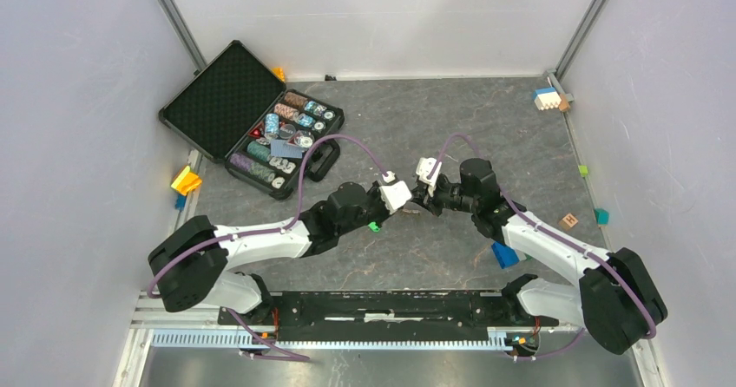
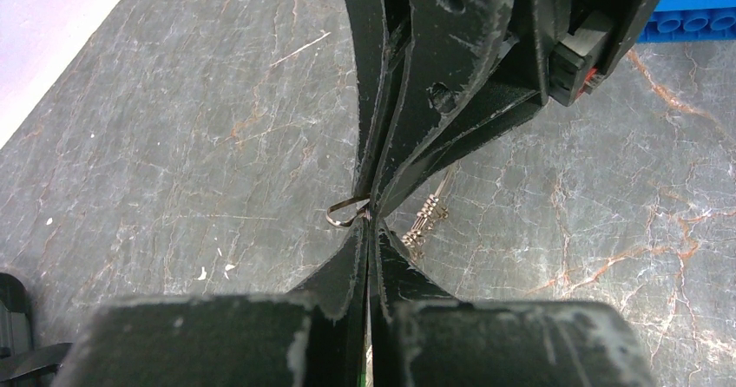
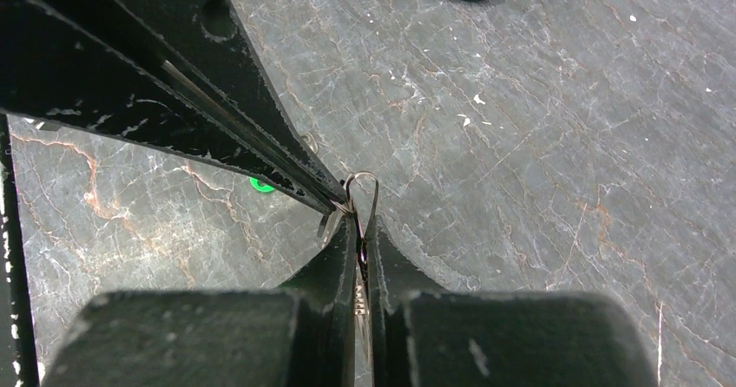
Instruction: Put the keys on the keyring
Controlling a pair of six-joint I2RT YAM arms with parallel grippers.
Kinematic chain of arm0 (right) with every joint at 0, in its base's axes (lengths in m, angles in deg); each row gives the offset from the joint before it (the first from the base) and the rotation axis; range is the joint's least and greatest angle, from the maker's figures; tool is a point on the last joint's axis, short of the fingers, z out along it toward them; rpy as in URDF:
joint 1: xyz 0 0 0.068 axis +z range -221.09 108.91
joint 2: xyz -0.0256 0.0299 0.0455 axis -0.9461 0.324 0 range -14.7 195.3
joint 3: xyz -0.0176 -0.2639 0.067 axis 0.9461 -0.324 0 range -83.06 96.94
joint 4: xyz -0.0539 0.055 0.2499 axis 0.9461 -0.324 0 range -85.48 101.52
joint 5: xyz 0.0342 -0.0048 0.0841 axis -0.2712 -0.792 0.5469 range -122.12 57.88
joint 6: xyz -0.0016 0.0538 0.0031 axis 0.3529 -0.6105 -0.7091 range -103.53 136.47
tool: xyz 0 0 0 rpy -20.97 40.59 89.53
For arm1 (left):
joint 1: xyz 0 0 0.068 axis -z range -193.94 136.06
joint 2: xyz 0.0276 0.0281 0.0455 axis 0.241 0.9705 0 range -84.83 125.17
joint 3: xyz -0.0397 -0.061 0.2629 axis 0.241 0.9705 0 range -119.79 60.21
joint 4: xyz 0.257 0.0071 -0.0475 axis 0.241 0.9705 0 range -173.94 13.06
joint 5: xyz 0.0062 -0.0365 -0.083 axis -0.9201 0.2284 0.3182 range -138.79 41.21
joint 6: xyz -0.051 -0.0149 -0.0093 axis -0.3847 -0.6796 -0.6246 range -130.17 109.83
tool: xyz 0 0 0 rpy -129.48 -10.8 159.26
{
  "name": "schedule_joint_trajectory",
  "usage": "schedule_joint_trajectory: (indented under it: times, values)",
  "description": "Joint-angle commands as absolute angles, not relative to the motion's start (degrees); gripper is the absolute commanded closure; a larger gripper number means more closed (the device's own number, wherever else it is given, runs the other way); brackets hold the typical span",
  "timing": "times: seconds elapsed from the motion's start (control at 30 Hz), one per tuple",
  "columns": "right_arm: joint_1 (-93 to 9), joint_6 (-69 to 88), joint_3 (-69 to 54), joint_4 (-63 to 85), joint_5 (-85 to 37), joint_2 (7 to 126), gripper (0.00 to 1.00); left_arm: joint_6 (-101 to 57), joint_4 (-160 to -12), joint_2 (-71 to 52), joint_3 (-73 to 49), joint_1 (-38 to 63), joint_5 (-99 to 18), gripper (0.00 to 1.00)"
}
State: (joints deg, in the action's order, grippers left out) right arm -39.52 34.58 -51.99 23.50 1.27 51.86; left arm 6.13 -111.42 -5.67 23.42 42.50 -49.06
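Wire, thin and silvery, forms the keyring (image 2: 345,213). Only a small rounded loop of it shows, jutting out where the two sets of black fingertips meet above the middle of the grey marbled table (image 1: 451,135). A cluster of small keys (image 2: 425,222), brassy-silver and plain, hangs from it just beside the tips; they overlap too closely to count. The left gripper (image 2: 368,235) has its fingers pressed flat together with the tips right at the ring, though whether they nip the wire itself I cannot tell. The right gripper (image 3: 358,231) is pinched on the keyring, whose loop rises from between its tips, with a glint of metal in the narrow slit lower down. One ring is in view, and one green-headed key (image 3: 260,185), which lies on the table under the left arm, apart from both grippers. One blue block (image 2: 686,22) lies near the right arm, and one open black case (image 1: 217,101) sits at the far left.
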Motion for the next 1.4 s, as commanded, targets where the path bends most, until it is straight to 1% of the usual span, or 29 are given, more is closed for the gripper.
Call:
schedule_joint_trajectory:
  times: [0.0, 0.63, 0.87, 1.0, 1.27, 1.37]
  values:
    - [-37.17, 34.58, -52.13, 23.44, 7.95, 50.18, 1.00, 5.07, -115.04, -4.82, 20.31, 41.16, -55.11, 0.98]
    - [-37.08, 34.49, -52.64, 23.91, 9.54, 50.64, 1.00, 2.62, -115.51, -5.98, 20.58, 39.24, -55.41, 0.98]
    - [-37.13, 34.33, -52.78, 24.01, 8.22, 50.18, 1.00, 3.05, -115.15, -6.46, 21.26, 38.84, -53.39, 0.98]
    - [-37.81, 33.65, -52.82, 24.23, 7.44, 49.81, 1.00, 3.33, -114.24, -7.78, 22.68, 37.22, -49.07, 0.98]
    - [-41.16, 32.20, -52.74, 25.07, 16.60, 50.74, 1.00, 10.28, -113.68, -13.47, 26.84, 34.20, -35.60, 0.98]
    - [-41.48, 32.37, -52.92, 25.31, 18.80, 50.87, 1.00, 12.09, -110.09, -16.49, 26.68, 33.22, -30.48, 0.98]
